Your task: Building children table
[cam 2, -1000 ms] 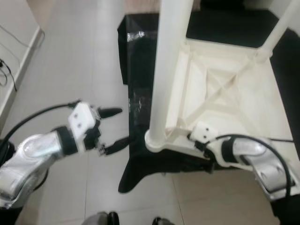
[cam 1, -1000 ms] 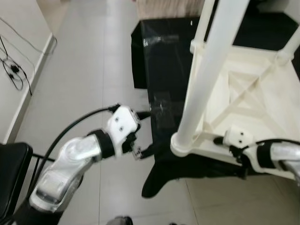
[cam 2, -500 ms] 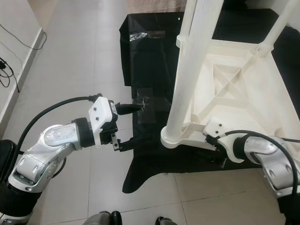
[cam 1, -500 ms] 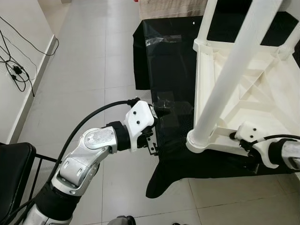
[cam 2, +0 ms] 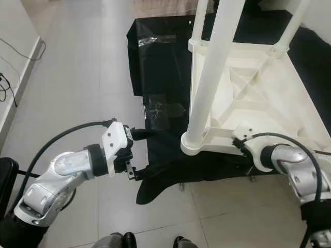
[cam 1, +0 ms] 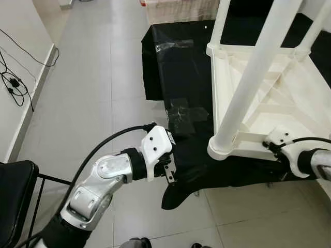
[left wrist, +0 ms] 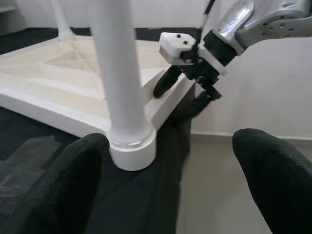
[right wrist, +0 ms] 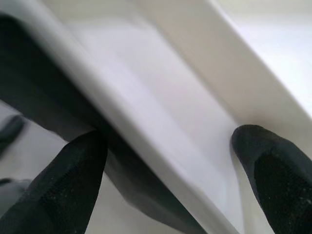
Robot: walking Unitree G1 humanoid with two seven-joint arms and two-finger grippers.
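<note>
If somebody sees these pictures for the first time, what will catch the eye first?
First, the white children table, lying upside down on a black cloth with its legs pointing up. Then the right gripper at the table's near edge, one finger above the rim and one below, and the left gripper, open, over the cloth's left edge, pointing at the nearest leg.

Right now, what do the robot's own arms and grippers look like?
Both arms are shiny silver metal with black joint bands. Each ends in a white boxy wrist block with small dark dots, carrying two long black fingers with rounded matte tips: the left gripper and the right gripper. A thick black cable loops along each arm into its wrist.
</note>
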